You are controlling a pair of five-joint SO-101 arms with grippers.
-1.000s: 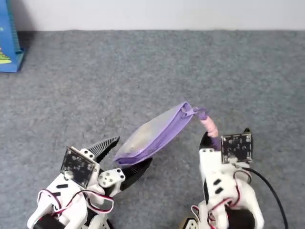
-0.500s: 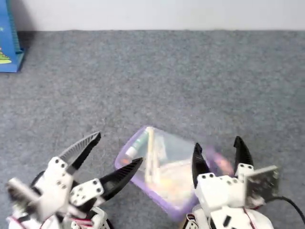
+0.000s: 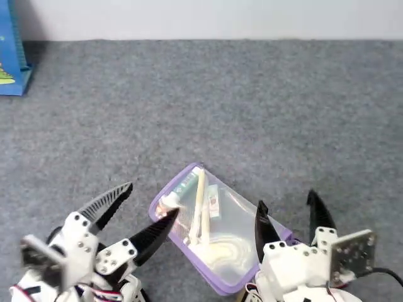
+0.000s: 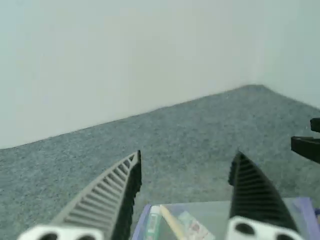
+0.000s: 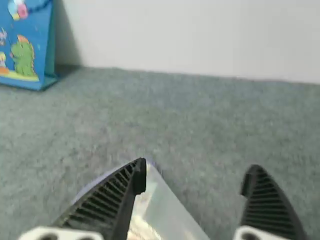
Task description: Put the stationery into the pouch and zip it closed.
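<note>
lying flat on the grey felt-covered counter (image 3: 252, 107) is the clear plastic pouch with purple edging (image 3: 217, 236), at the near side of the counter, between the two arms. through its clear face the stationery (image 3: 198, 201) is visible inside: a teal and white stick, a long cream-coloured pen and a small white piece with a red mark. whether the zip is closed, i cannot tell.

the left pincer (image 3: 152, 200) is wide open and holds nothing. its grey finger points away from the pouch and its black finger reaches over the pouch's left edge; in the left wrist view the left pincer (image 4: 188, 156) frames the pouch (image 4: 215, 220) below it.

the right pincer (image 3: 286, 199) is also wide open and empty, and one of its black fingers stands over the right edge of the pouch. the right wrist view shows the right pincer (image 5: 198, 165) with a corner of the pouch (image 5: 160, 210) beside one finger.

a blue cardboard box with a green dinosaur picture (image 5: 25, 45) stands at the far left corner, against the white wall (image 3: 208, 19).
</note>
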